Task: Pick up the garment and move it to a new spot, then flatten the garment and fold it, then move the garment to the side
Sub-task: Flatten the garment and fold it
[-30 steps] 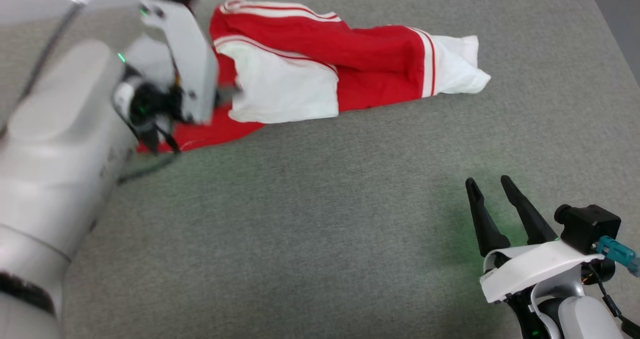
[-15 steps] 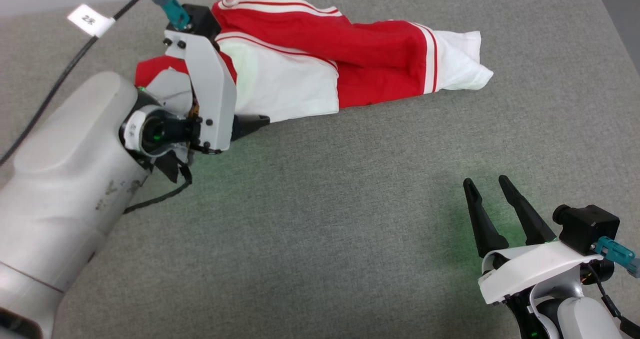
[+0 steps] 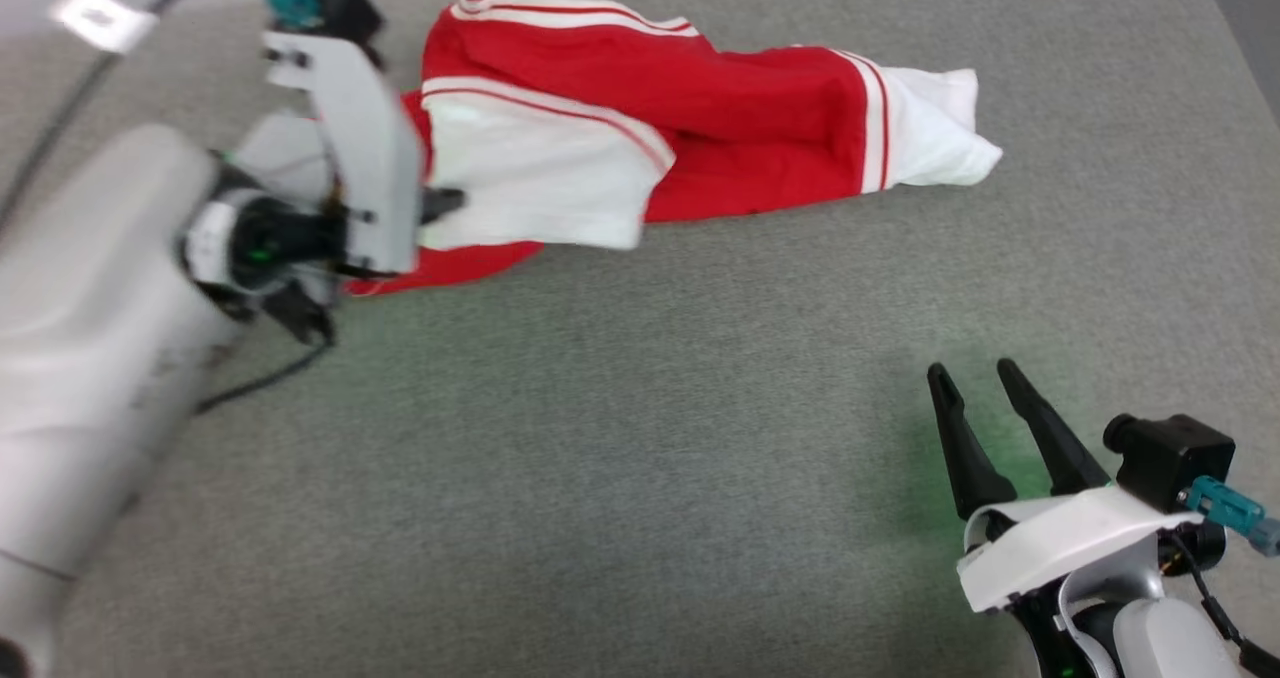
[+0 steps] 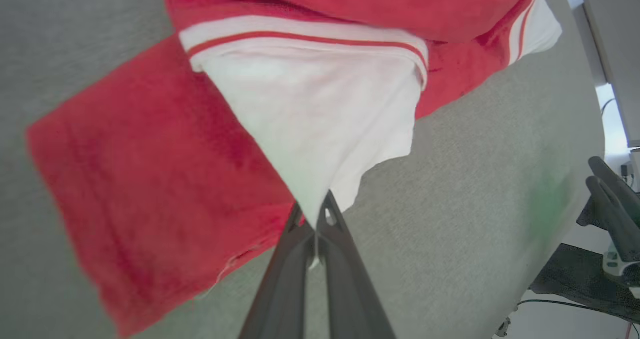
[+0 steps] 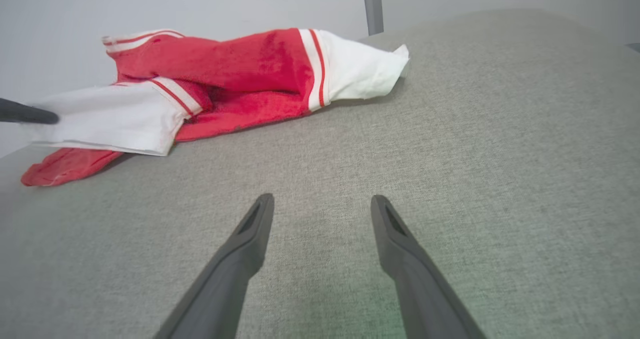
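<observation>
Left gripper [image 4: 316, 218] is clamped tight, both dark fingers [image 4: 340, 259] pinched together on the near corner of a white flap of the garment [image 4: 125, 169]. You can see the cloth drawn to a point right where it enters the tips. That looks like a hold for the lift: grab one loose edge and the rest should follow. The red and white garment [image 3: 720, 108] lies bunched in a long strip along the far side of the grey surface [image 3: 640, 438]. The left arm reaches in from the left, its wrist rolled so the fingers run sideways and low. The right gripper [image 3: 985, 383] hangs wide open and empty near the lower right, well apart from the cloth, probably waiting for the flattening.
</observation>
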Controlling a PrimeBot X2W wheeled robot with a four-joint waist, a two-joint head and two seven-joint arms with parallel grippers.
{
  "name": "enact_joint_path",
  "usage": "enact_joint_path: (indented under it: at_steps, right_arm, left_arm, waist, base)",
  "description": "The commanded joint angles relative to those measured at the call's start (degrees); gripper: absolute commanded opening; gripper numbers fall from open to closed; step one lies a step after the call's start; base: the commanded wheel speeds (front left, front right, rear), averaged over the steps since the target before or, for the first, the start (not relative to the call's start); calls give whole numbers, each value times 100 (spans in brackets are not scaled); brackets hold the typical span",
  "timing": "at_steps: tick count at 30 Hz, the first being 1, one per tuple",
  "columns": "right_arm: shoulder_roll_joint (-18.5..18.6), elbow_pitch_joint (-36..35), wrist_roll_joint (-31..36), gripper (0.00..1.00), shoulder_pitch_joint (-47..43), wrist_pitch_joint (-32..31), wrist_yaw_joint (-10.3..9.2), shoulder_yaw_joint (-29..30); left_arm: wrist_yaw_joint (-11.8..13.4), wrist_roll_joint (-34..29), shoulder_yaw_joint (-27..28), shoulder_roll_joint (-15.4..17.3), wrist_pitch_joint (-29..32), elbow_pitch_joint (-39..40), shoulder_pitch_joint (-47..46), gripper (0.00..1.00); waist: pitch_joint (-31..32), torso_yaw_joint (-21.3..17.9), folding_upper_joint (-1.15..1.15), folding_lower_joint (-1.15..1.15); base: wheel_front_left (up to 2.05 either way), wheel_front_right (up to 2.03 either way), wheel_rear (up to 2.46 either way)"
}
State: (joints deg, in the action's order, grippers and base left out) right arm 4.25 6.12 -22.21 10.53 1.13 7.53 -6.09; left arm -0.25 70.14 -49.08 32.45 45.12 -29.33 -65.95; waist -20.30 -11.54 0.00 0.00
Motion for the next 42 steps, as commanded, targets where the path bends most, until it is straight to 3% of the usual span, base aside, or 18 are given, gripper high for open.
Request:
enact_joint_path:
  at_steps: [1, 10, 16, 25, 33, 35, 36, 42]
  right_arm:
    - [19, 22, -12, 100, -91, -16, -8, 10]
    - [29, -25, -24, 100, -39, -111, -7, -134]
    - [71, -66, -31, 100, -5, -143, -8, -204]
    - [108, -204, 29, 100, -73, -202, -8, -96]
    - [121, -428, 102, 100, -153, -325, -8, -15]
    - [123, -464, 124, 100, -171, -366, -7, -17]
    - [129, -480, 132, 100, -181, -402, -7, -19]
    - [212, -575, 173, 100, -260, -564, -7, 22]
  left_arm:
    - [17, 14, 38, 184, 87, 36, -76, 0]
    - [308, -210, 47, 1413, 980, 329, -461, 0]
    - [599, -515, -77, 1772, 1068, -96, -453, 0]
    - [700, -513, -135, 1619, 545, -987, 123, 0]
    - [556, -638, -175, 1408, -26, -1472, 281, 1]
    - [537, -670, -156, 1321, -259, -1580, 294, 76]
    - [504, -668, -143, 1273, -366, -1634, 309, 100]
    - [268, -454, 118, 1142, -1157, -1859, 556, 100]
  waist:
    - [138, 187, 0, 0]
    - [216, 430, 0, 0]
    - [94, 303, 0, 0]
    - [-2, 153, 0, 0]
    - [66, 243, 0, 0]
    - [123, 289, 0, 0]
    - [156, 312, 0, 0]
    - [459, 480, 0, 0]
  base:
    - [0, 0, 0]
    - [0, 0, 0]
    - [0, 0, 0]
    - [0, 0, 0]
    - [0, 0, 0]
    - [0, 0, 0]
    - [0, 0, 0]
    - [0, 0, 0]
